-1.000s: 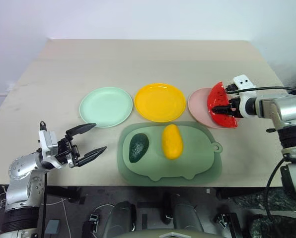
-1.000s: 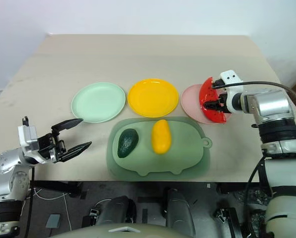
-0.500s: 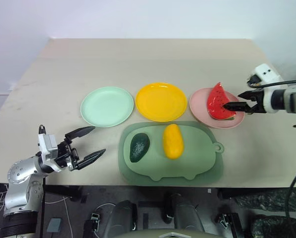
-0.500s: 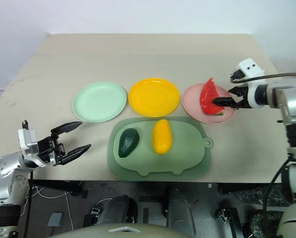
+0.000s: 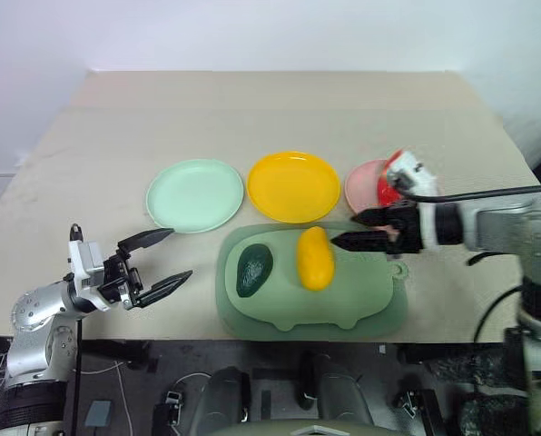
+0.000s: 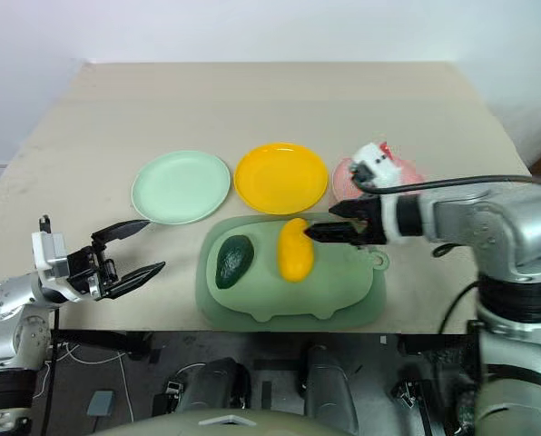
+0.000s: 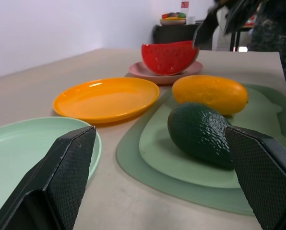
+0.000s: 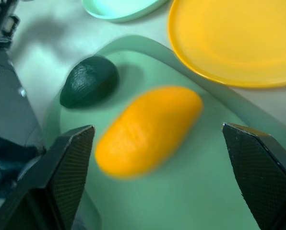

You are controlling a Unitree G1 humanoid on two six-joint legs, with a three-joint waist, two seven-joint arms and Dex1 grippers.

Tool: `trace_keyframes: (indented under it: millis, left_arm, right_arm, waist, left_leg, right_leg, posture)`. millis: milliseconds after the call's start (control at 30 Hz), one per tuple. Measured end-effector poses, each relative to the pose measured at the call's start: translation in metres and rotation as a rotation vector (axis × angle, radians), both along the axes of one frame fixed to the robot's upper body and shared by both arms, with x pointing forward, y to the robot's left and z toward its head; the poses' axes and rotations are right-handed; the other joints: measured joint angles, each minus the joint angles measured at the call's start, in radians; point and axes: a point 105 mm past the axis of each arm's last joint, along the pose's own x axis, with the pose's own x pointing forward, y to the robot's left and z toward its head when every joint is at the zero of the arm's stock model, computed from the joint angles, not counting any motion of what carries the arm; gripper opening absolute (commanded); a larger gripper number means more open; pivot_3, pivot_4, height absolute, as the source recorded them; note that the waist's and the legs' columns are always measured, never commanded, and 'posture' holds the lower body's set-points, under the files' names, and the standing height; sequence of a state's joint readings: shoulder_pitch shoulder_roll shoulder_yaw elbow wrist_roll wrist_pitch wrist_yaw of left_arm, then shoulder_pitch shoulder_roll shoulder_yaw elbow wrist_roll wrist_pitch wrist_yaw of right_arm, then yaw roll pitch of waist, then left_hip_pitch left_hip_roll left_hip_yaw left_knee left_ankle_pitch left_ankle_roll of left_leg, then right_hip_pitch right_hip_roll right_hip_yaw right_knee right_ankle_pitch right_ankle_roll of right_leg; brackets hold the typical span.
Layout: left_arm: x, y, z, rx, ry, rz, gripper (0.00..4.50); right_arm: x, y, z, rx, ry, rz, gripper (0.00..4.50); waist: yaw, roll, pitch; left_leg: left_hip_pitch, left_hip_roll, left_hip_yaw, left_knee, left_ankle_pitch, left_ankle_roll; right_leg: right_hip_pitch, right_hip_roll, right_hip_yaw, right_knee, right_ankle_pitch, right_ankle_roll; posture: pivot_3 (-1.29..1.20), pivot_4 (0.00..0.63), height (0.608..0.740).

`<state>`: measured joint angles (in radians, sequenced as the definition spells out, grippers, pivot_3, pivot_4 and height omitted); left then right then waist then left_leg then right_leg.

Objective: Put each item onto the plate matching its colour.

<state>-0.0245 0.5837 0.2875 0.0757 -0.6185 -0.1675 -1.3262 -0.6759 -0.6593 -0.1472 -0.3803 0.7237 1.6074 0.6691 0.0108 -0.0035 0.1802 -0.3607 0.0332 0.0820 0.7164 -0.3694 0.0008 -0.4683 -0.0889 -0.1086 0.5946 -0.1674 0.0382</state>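
Right end effector (image 5: 354, 231) spread wide, empty, just beside the yellow mango (image 5: 314, 258) on the green mat (image 5: 370, 300), probably lining up for yellow plate (image 5: 294, 186). Left end effector (image 5: 158, 258) spread too, parked.

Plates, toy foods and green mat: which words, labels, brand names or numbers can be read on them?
None: no readable text on the plates, the watermelon wedge, the mango, the avocado or the mat.
The watermelon wedge carries only black seed marks.
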Motion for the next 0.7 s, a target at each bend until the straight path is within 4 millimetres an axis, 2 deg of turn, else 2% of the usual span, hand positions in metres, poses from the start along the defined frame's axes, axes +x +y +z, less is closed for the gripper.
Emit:
trace_keyframes:
  millis: [100,267,433,633,700]
  left_arm:
    - [-0.001,0.0,-0.001,-0.001,0.005,0.003,4.5]
    - [-0.003,0.0,-0.004,-0.001,0.015,0.009,4.5]
    - [-0.007,0.0,-0.006,0.0,0.026,0.019,4.5]
    - [-0.007,0.0,-0.005,0.002,0.021,0.019,4.5]
    - [-0.006,0.0,-0.005,-0.001,0.02,0.028,4.5]
  right_arm:
    - [0.013,0.013,-0.01,0.029,-0.005,-0.089,4.46]
    - [0.018,0.022,-0.021,0.008,-0.003,-0.175,4.46]
    - [0.011,0.025,-0.037,-0.04,0.038,-0.182,4.46]
    - [0.001,0.031,-0.042,-0.07,0.047,-0.142,4.46]
    - [-0.003,0.035,-0.049,-0.082,0.069,-0.133,4.46]
  waist:
    - [0.0,0.0,0.0]
    - [-0.002,0.0,0.0]
    - [-0.007,0.0,0.0]
    - [-0.008,0.0,0.0]
    - [-0.007,-0.001,0.0]
  left_leg:
    - [-0.001,-0.001,0.0,0.0,0.0,0.0]
    - [0.0,-0.001,0.0,0.0,0.0,0.0]
    - [0.001,-0.001,0.0,0.0,0.0,0.0]
    - [0.001,0.0,-0.001,-0.001,0.0,0.0]
    - [0.001,0.0,-0.001,-0.001,0.0,0.0]
  right_leg:
    - [0.0,0.0,0.0,0.0,0.0,0.0]
    - [0.0,0.0,0.0,0.001,0.0,0.0]
    - [0.001,0.001,0.0,0.001,0.0,0.0]
    - [0.001,0.001,0.0,0.0,0.0,0.0]
    - [0.002,0.001,0.0,0.0,0.0,0.0]
  posture:
    - [0.0,0.15,0.733]
    - [0.0,0.15,0.733]
    - [0.0,0.15,0.733]
    - [0.0,0.15,0.733]
    - [0.0,0.15,0.733]
